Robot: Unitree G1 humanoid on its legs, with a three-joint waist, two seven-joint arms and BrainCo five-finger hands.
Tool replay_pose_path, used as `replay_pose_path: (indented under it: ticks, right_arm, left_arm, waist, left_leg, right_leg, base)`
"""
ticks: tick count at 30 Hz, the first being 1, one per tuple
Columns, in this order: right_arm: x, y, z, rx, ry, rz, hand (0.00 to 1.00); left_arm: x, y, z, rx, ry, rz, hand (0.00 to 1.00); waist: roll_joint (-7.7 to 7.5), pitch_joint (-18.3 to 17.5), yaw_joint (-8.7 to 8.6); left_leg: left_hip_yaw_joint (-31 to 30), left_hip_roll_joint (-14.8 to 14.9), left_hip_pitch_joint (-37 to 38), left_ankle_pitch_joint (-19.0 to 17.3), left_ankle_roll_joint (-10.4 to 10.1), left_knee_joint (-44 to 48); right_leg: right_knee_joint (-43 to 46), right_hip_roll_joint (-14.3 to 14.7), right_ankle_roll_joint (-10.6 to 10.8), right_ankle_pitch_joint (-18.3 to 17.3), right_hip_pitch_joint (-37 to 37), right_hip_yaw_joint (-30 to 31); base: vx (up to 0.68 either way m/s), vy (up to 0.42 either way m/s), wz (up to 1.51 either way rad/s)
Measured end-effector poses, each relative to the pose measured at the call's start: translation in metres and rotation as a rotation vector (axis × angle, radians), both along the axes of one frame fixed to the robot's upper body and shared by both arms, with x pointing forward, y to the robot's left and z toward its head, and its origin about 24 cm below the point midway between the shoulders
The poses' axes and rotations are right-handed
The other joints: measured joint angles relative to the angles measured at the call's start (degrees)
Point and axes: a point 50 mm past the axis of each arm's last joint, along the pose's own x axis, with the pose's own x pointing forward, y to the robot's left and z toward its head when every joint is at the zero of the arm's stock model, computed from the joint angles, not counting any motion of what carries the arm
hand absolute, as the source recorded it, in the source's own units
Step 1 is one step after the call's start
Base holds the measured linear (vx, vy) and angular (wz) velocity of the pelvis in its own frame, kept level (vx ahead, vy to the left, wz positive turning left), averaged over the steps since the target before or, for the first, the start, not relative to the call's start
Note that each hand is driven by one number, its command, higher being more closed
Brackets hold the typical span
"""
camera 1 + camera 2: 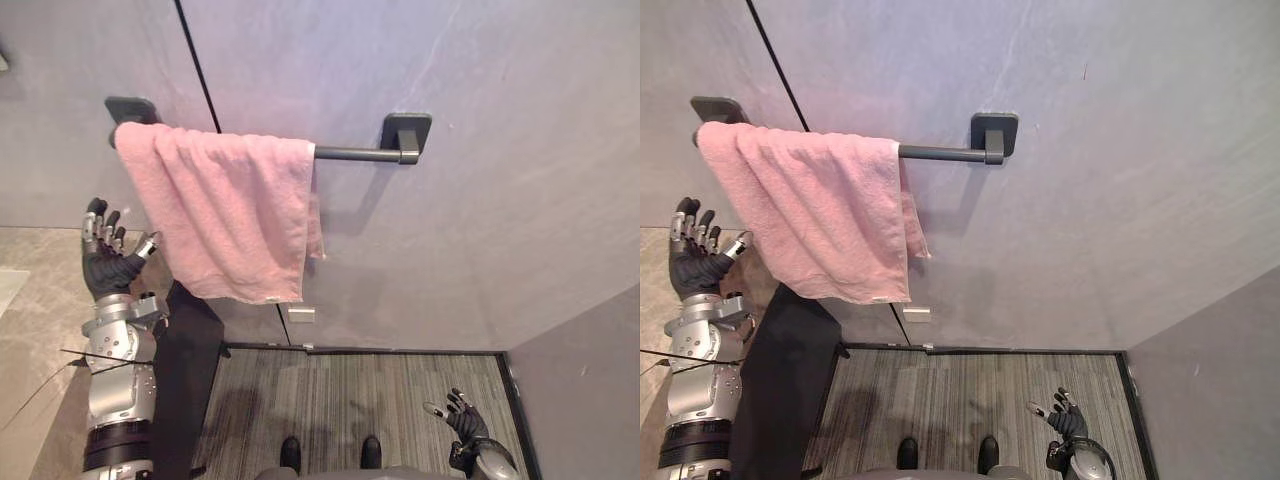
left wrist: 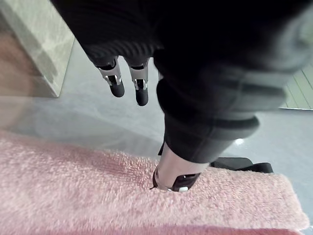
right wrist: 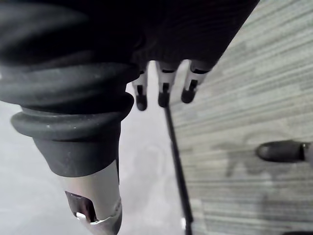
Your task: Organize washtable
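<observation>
A pink towel [image 1: 225, 215] hangs folded over a dark wall rail [image 1: 355, 153], bunched toward the rail's left end. My left hand [image 1: 107, 262] is raised just left of the towel's lower edge, fingers straight and spread, holding nothing. In the left wrist view the pink towel [image 2: 98, 191] lies close past the thumb [image 2: 175, 178], which touches its surface. My right hand [image 1: 462, 422] hangs low at the lower right above the floor, fingers relaxed and empty.
The grey wall [image 1: 480, 200] carries the rail on two dark brackets [image 1: 408, 132]. A stone washtable top [image 1: 30, 320] sits at the far left. Striped grey flooring [image 1: 350, 395] lies below, with a small white plate [image 1: 300, 314] low on the wall.
</observation>
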Motion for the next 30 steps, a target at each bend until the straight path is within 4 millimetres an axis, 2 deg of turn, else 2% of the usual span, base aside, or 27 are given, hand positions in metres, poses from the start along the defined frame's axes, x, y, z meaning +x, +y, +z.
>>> replay_pose_path:
  ticks: [8,21,26,30]
  right_arm:
    - [0.011,0.001,0.005,-0.003,-0.035,0.017,0.00]
    - [0.016,-0.002,0.009,-0.017,-0.058,0.027,0.00]
    - [0.018,0.003,0.009,-0.020,-0.056,0.071,0.00]
    - [0.022,0.010,0.009,-0.015,-0.053,0.130,0.00]
  left_arm:
    - [0.012,0.004,0.014,0.019,-0.031,-0.004,0.00]
    - [0.018,0.007,0.009,0.019,0.022,-0.073,0.00]
    - [0.013,0.000,-0.011,0.004,0.098,-0.149,0.00]
    - [0.009,-0.023,-0.041,0.004,0.246,-0.291,0.00]
  waist:
    - [0.16,1.59,0.09]
    - [0.52,3.22,1.33]
    - [0.82,3.50,1.53]
    - [1.12,4.28,1.31]
  left_leg:
    - [1.49,0.03,-0.35,-0.02,-0.03,0.36]
    - [4.08,0.31,-1.50,-0.02,-0.01,0.34]
    - [5.30,0.53,-1.56,-0.03,-0.01,0.35]
    - [6.42,0.47,-1.30,-0.05,0.02,0.36]
  right_leg:
    - [0.14,0.00,-0.40,0.23,-1.19,0.99]
    - [1.95,0.21,-0.61,0.40,-4.26,3.28]
    - [1.95,0.21,-0.47,0.70,-4.94,4.56]
    - [1.91,0.20,-0.31,1.05,-5.19,5.67]
  base:
    - [0.04,0.005,-0.06]
    - [-0.03,0.008,-0.09]
    - [0.00,0.004,-0.12]
    - [0.00,0.009,-0.14]
